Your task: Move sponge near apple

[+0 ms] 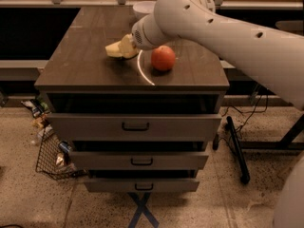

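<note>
This is looking like a robot test lab — a white arm [228,32] is hanging over a dark drawer cabinet [135,127] standing on a speckled floor [28,203]. Blue tape [141,213] is marking a cross on the floor beneath it, cables [247,110] are trailing at the right, and a wire basket [50,156] is sitting at the left. The gripper [124,46] is hanging low over the cabinet top — just left of the apple [163,58], by the sponge [114,49].

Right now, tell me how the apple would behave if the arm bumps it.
Round and smooth, the apple would probably roll on the flat tabletop. It looks firm, unlikely to dent. The gripper, holding the sponge, sits just left of it.
</note>
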`<state>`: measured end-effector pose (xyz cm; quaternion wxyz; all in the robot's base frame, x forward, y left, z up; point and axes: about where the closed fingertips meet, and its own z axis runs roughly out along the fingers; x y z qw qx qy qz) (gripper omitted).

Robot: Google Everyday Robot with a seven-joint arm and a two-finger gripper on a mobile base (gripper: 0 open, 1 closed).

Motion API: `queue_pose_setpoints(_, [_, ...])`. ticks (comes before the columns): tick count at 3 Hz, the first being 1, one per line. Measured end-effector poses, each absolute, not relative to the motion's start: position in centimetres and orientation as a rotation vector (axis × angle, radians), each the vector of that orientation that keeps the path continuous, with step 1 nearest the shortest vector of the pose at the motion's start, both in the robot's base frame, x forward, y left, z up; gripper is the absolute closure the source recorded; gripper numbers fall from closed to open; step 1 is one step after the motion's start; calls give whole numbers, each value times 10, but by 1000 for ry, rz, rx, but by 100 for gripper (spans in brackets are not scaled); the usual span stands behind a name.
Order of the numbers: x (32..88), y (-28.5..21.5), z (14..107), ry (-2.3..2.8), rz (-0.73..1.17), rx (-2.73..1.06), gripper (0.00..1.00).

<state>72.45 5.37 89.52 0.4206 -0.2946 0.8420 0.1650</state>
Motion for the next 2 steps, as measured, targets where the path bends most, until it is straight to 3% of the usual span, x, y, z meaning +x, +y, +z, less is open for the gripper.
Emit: queue_pose_setpoints(2, [728,54,881,2146,405,-758,35])
